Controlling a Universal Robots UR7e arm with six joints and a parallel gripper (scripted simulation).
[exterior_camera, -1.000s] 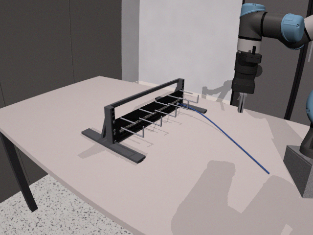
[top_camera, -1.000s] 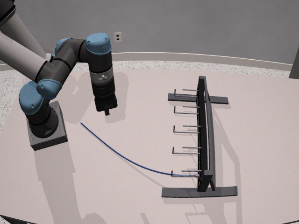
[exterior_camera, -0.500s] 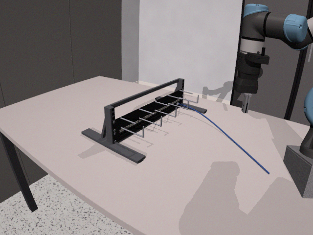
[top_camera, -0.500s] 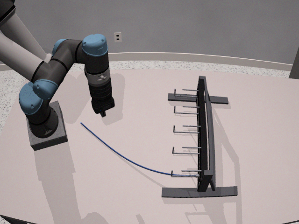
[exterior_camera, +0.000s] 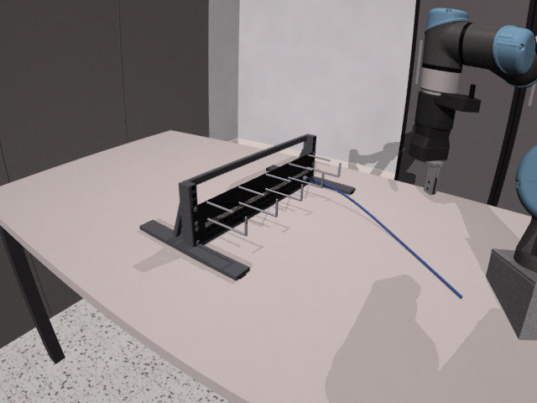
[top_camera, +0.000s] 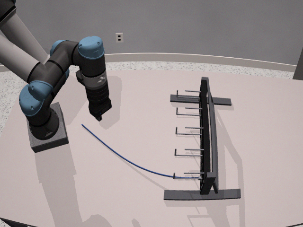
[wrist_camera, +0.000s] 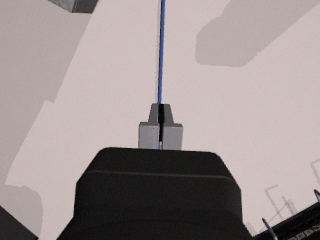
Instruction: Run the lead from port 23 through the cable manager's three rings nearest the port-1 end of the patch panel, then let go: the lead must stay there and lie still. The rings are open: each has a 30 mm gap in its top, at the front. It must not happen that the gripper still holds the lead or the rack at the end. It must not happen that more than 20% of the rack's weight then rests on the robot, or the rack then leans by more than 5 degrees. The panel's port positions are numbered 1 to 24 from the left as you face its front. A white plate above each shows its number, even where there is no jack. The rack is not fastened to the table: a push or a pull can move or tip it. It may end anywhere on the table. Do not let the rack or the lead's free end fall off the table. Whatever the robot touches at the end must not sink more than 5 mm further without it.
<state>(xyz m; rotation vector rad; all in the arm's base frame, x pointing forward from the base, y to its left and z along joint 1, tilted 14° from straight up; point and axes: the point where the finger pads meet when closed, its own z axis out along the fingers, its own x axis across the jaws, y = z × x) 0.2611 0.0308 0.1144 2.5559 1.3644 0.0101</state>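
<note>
Blue lead [top_camera: 129, 161] [exterior_camera: 390, 232] [wrist_camera: 161, 55] is coming off the far-right end of the panel if you face its front, so the port-23 side, and it bows out over the table [top_camera: 141, 109] [exterior_camera: 282, 325] [wrist_camera: 250, 110] toward the robot's base block [top_camera: 64, 133] [exterior_camera: 507, 277] [wrist_camera: 82, 4]. Its free end sits near that block, a bit away from it. That end is touching the tabletop

Gripper [top_camera: 99, 119] [exterior_camera: 430, 191] [wrist_camera: 160, 115] has its fingers together with nothing between them, pointing down just off to the side of the lead's free part. The wrist view lines the blue up right behind the fingertips, but the top view shows them apart

As for the rack [top_camera: 213, 132] [exterior_camera: 188, 221], it's upright on both feet, well apart from the gripper. Lead overlaps the end ring [top_camera: 174, 175] [exterior_camera: 339, 170] on the port-24 side in the top view, can't say if it's inside. The three rings nearest port 1 don't have it, so the routing isn't done
</note>
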